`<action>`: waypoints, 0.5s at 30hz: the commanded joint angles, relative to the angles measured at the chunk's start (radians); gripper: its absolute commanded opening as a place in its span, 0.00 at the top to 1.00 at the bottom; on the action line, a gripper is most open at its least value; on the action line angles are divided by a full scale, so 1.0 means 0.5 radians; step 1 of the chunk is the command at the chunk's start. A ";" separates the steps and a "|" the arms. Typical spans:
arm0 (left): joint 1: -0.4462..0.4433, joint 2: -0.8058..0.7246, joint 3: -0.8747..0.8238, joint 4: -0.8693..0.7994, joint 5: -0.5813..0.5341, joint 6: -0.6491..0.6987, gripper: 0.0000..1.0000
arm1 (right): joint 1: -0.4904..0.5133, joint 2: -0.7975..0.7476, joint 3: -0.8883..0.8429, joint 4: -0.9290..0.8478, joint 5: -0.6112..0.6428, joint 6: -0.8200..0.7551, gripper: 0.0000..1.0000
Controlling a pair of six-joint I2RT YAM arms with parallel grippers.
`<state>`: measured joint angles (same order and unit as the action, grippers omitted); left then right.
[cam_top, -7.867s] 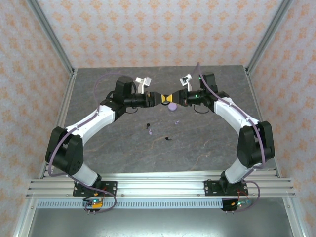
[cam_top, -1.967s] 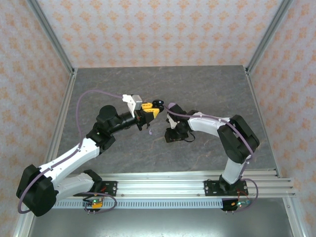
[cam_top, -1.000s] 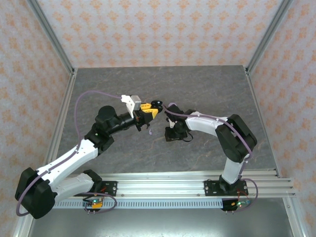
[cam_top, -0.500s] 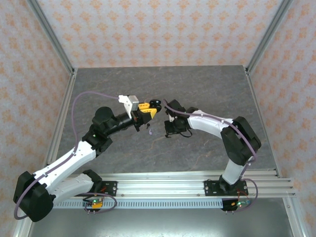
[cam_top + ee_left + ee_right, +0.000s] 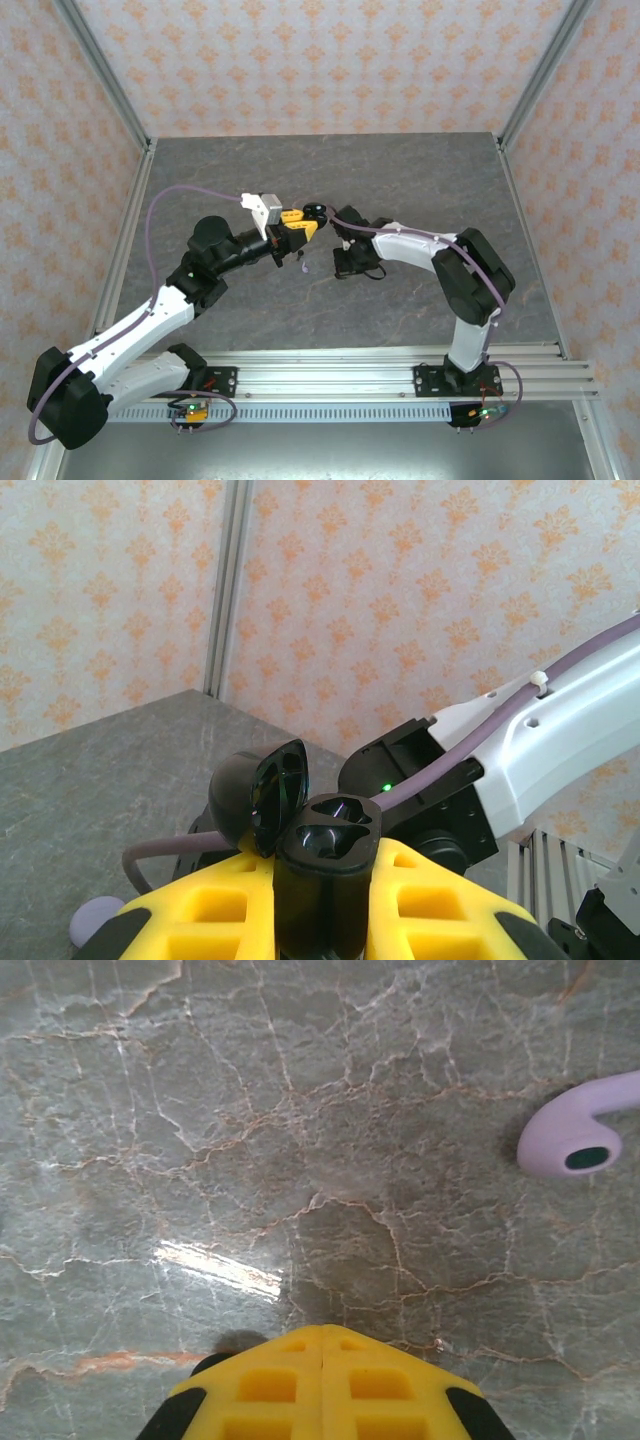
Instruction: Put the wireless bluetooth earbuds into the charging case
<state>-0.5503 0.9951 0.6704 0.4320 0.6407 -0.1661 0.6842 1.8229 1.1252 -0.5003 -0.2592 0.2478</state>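
Note:
My left gripper (image 5: pixel 325 865) is shut on the black charging case (image 5: pixel 322 905), which it holds upright above the table. The case's lid (image 5: pixel 262 795) is swung open and both of its wells are bare. Seen from above, the case (image 5: pixel 316 209) sits at the tips of the left gripper (image 5: pixel 306 221), close to the right arm. My right gripper (image 5: pixel 322 1332) points straight down at the marble table (image 5: pixel 250 1110), its yellow fingers pressed together with nothing visible between them. A pale lilac earbud (image 5: pixel 575 1140) lies to its upper right, also seen from above (image 5: pixel 303 263). From above, the right gripper (image 5: pixel 346 270) stands just right of that earbud.
A pale lilac rounded thing (image 5: pixel 95 920) lies on the table below the left fingers. The right arm's purple cable (image 5: pixel 560 695) and wrist housing (image 5: pixel 430 770) are right behind the case. Aluminium posts and patterned walls enclose the table.
The right gripper's fingers have closed. Its wrist has edged slightly left towards the case. The left arm holds still with the case.

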 commanded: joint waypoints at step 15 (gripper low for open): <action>-0.017 -0.027 0.043 -0.002 -0.041 0.001 0.85 | 0.004 -0.044 -0.097 -0.064 -0.197 -0.040 0.95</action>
<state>-0.5503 0.9951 0.6704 0.4290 0.6373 -0.1665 0.6773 1.8210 1.1118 -0.4908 -0.2981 0.2424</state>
